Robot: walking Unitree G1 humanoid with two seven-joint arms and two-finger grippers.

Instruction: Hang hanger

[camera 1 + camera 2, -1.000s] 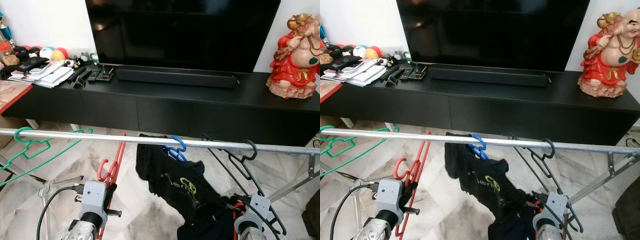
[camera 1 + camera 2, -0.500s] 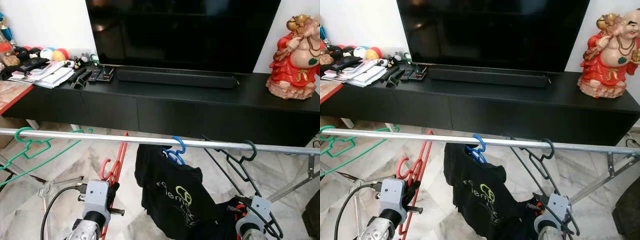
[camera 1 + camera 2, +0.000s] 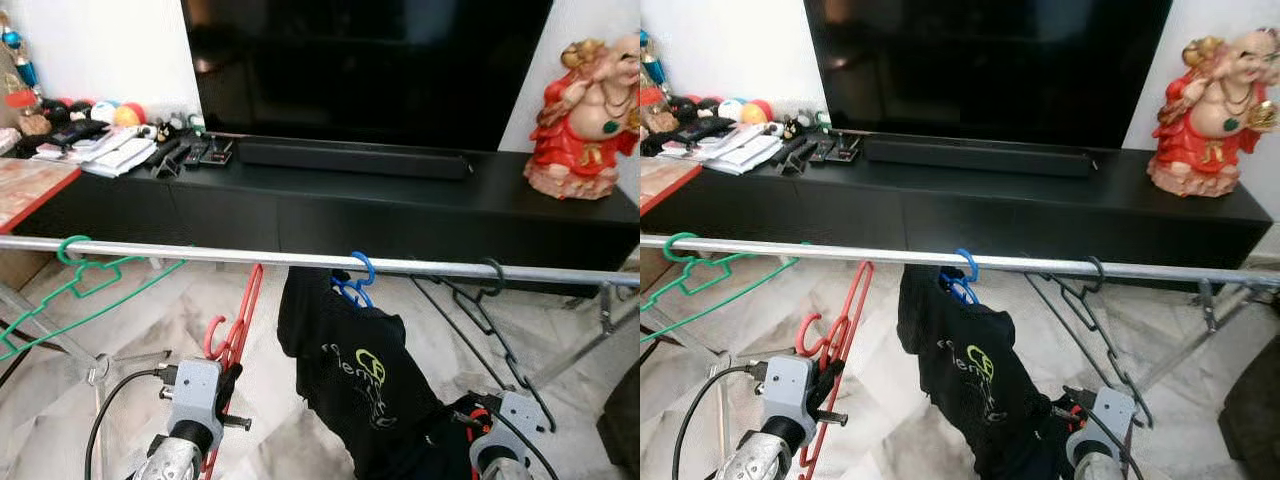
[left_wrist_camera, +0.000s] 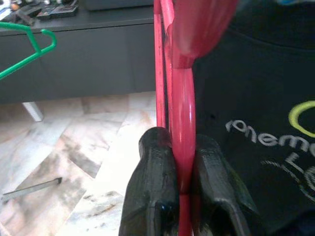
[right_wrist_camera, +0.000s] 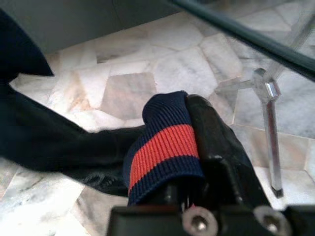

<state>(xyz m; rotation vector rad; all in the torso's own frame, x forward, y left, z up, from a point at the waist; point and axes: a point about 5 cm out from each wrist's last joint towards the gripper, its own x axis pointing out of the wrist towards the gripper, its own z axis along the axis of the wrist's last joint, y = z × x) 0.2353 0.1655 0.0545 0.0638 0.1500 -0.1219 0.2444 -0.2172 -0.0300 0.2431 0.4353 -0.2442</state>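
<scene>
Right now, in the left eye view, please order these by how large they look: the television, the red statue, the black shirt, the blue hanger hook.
1. Television, the largest.
2. Black shirt; it hangs nearer the camera, so its true size is unsure.
3. Red statue.
4. Blue hanger hook, the smallest.

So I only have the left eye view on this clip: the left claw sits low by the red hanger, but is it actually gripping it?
Observer: Yes. In the left wrist view the two black fingers are pinched on the red hanger.
Reviewer: And the right claw, what is it holding?
Observer: The right wrist view shows its fingers shut on a navy ribbed cuff with a red stripe.
Reviewer: Is the red hanger on the rail yet?
Observer: No. Its hook hangs below the metal rail, beside the black shirt on the blue hanger.
</scene>
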